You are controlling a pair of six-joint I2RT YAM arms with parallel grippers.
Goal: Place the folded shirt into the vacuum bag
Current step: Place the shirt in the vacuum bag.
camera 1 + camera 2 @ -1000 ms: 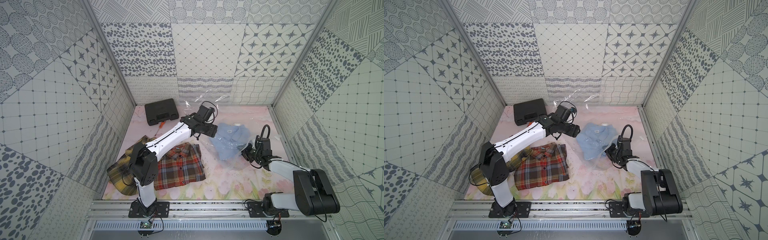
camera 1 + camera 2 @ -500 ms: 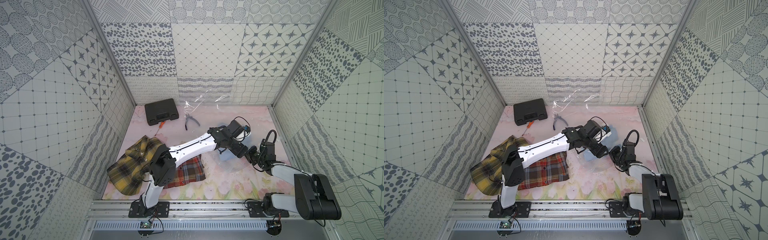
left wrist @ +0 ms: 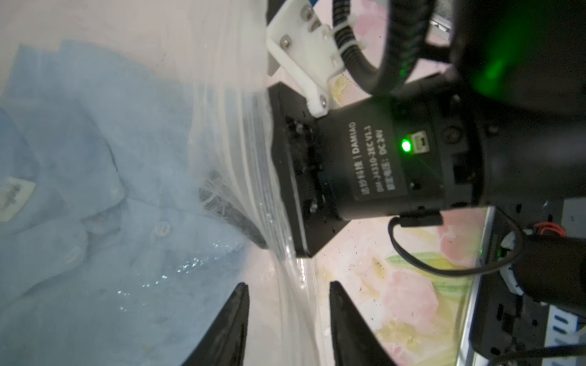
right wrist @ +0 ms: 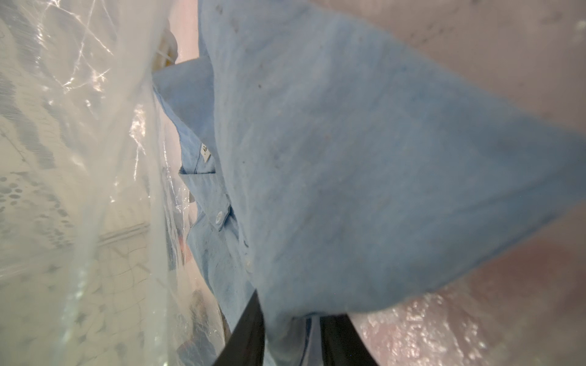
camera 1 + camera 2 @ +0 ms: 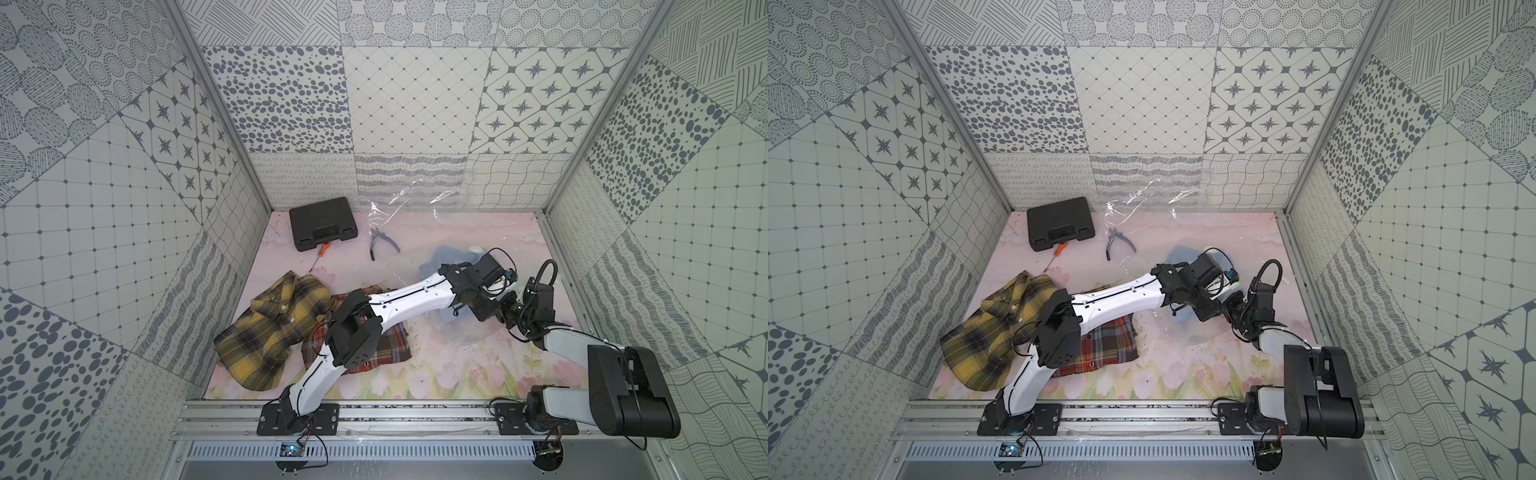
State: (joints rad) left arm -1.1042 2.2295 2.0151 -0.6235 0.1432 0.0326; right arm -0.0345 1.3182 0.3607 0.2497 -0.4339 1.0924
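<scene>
Nearest the rail, the left arm lies across a red plaid shirt (image 5: 394, 350), with a yellow plaid shirt (image 5: 270, 328) just beside it on the robot's left. Past them, on the right half of the table (image 5: 457, 374), the two arms meet at the near edge of the bag (image 3: 228, 95). The left gripper (image 3: 287, 285) has its fingers (image 3: 239, 320) partly apart, and the bag's ribbed edge runs through the gap without being pinched. The right gripper (image 4: 291, 313) is closing on a fold of the blue shirt (image 4: 348, 158), and the cloth fills the space between its black fingers (image 4: 250, 329). Only the left wrist view shows the right gripper's body from outside, green lamp lit, its tip pushed in among the plastic folds. Only the right wrist view shows the cloth between its fingers. In both top views the wrists overlap and hide both sets of jaws. The blue shirt lies under the clear film with collar and buttons showing through, probably inside the bag, though the haze leaves that unsure. Farther back lie pliers (image 5: 380, 245), an orange-handled screwdriver (image 5: 322, 250) and a black case (image 5: 323, 228). The bag's far end stands crumpled against the back wall (image 5: 411, 124).
</scene>
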